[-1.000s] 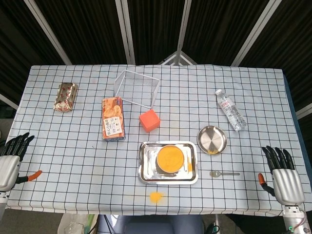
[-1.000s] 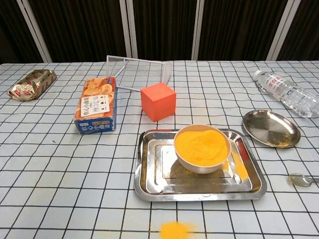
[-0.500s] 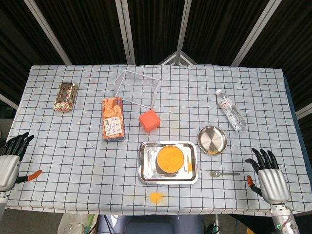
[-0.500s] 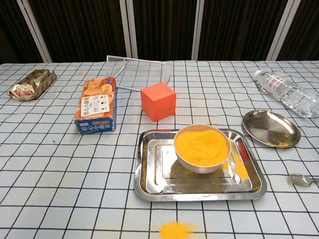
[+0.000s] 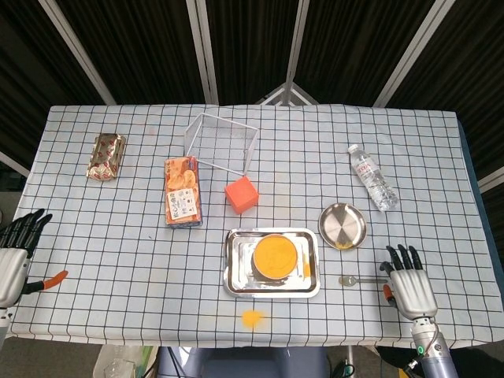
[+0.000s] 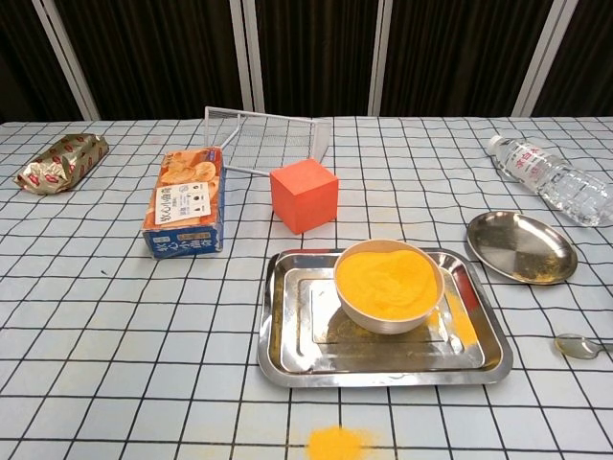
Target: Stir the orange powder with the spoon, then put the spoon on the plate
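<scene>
I see the spoon [image 5: 362,279] lying flat on the checked tablecloth [image 5: 118,236], bowl end toward the tray, handle pointing toward my right hand [image 5: 409,289]. It sits just below the round metal plate [image 5: 342,224] and apart from it. In the chest view only the spoon's bowl [image 6: 578,346] shows at the right edge of the frame.

My right hand is moving near the table's front right edge, palm down, fingers spread and stretched forward, holding nothing. Its fingertips [image 5: 390,253] are just beside the end of the spoon's handle; I cannot tell whether they touch it.

My left hand [image 5: 14,252] is at the far left edge of the table, fingers splayed and empty, well apart from everything on the cloth.

The bowl of orange powder [image 5: 275,256] stands on the metal tray [image 5: 233,272], near its middle. Some powder is scattered on the tray to the right of the bowl, and there is a small spilled heap of powder [image 5: 251,318] on the cloth in front of the tray. A few orange grains lie on the near edge of the plate.

Other items: orange cube [image 5: 242,194], cracker box [image 5: 182,192], wire frame basket [image 5: 221,144], foil snack packet [image 5: 106,156], water bottle [image 5: 372,177] lying on its side.
</scene>
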{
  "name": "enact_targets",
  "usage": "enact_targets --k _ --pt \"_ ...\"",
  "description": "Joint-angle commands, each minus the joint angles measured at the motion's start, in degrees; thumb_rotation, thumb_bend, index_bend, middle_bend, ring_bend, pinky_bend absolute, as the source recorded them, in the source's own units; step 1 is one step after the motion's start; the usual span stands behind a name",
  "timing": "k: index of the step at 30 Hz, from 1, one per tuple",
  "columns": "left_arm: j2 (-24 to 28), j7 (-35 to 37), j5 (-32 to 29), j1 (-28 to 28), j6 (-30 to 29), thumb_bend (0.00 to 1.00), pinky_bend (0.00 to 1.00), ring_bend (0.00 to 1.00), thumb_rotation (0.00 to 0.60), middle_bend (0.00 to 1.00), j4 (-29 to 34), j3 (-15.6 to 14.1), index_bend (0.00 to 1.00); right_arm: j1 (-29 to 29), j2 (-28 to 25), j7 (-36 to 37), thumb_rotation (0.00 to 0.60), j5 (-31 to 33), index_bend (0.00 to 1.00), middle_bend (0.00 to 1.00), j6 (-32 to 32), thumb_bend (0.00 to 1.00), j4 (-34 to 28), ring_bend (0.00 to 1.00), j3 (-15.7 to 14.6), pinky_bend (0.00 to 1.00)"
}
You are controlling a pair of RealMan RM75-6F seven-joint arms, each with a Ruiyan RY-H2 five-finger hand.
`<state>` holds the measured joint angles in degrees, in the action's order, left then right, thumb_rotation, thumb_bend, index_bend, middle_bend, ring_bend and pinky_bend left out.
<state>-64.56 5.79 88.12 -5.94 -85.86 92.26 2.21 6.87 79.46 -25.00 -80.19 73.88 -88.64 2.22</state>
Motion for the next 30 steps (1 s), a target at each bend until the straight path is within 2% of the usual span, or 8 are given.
enact_targets --k 1,11,30 --pt "0.01 0.53 -0.52 0.02 0.13 0.00 0.00 0.00 0.600 0.00 -0.04 0.18 0.00 0.36 1.03 -1.22 0.600 1.51 0.42 0.14 -0.82 0.45 1.02 0.00 0.39 0.00" --pt "0.08 -0.24 -1.31 -0.02 0.77 0.00 0.00 0.00 0.600 0.00 0.26 0.18 0.00 0.92 4.11 -2.40 0.600 1.79 0.51 0.18 -0.72 0.45 4.09 0.00 -0.25 0.00" --pt "0.02 -0.89 -1.46 -0.13 1.04 0.00 0.00 0.00 0.600 0.00 0.21 0.17 0.00 1.48 7.05 -1.94 0.600 1.16 0.51 0.18 0.05 0.45 7.49 0.00 -0.80 0.00"
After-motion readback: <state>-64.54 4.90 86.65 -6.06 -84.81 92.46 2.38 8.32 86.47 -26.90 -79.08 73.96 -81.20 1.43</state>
